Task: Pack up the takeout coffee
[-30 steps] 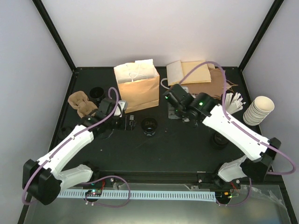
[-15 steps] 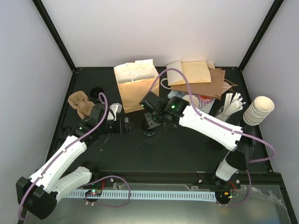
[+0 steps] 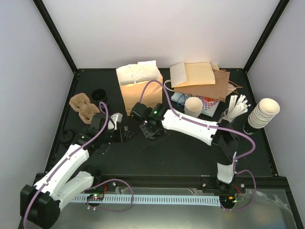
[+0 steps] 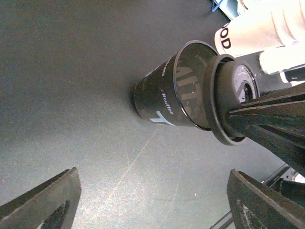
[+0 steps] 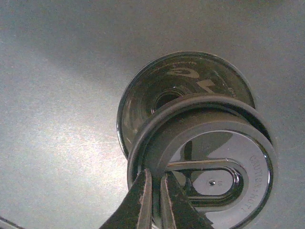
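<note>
While right gripper (image 5: 154, 181) pinches lid (image 5: 209, 157) rim, left gripper (image 4: 152, 174) spread wide near cup (image 4: 159, 98)

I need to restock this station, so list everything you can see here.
coffee cup: one, black with white lettering, mid-table below the right gripper
lid: one, black, held just over the coffee cup's mouth
paper bag: one, brown, upright at the back, white paper in its top
flat bags: a pile, brown and tan, back right
cream cups: two stacks, one by the flat bags, one at the right edge
pulp trays: brown, back left, count unclear
other black cup: one, lidless, beside the trays
white sticks: a bunch, upright at the right
left gripper: one, black, open, beside the coffee cup
right gripper: one, black, shut on the lid
</note>
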### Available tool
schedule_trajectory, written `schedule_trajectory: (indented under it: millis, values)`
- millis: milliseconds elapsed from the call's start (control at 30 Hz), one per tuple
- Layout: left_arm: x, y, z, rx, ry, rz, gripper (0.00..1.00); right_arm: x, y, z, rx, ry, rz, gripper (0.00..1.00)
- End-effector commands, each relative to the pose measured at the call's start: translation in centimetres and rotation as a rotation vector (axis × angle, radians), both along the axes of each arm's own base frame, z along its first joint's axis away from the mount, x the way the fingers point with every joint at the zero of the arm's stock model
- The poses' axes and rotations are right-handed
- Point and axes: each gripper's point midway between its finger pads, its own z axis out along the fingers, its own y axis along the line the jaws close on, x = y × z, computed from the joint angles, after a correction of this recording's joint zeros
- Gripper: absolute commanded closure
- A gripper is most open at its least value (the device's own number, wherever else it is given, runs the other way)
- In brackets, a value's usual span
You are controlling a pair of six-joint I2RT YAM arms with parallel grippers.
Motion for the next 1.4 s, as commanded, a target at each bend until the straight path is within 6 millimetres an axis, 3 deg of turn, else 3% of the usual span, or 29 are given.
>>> schedule_trajectory:
  millis: [0,333,667,1000,1367]
  values:
    - [0.7,-0.9,0.7,-0.101,-0.029,-0.023,0.17,0.9,0.9,0.9,0.005,-0.026,0.011,0.98]
    - [1.8,-1.7,-0.7,-0.163,0.052,-0.079,0.29,2.1,1.5,0.8,-0.006,-0.066,-0.011,0.98]
    - [2.6,-2.5,0.3,-0.205,0.041,-0.119,0.34,2.7,3.1,1.7,0.059,-0.056,0.001,0.98]
    - [3.9,-2.3,0.8,-0.189,0.035,-0.076,0.39,2.5,1.0,0.2,-0.045,-0.056,0.0,0.98]
    - [4.1,-2.2,0.3,-0.189,0.054,-0.056,0.42,1.7,1.8,-0.5,0.002,-0.022,0.035,0.97]
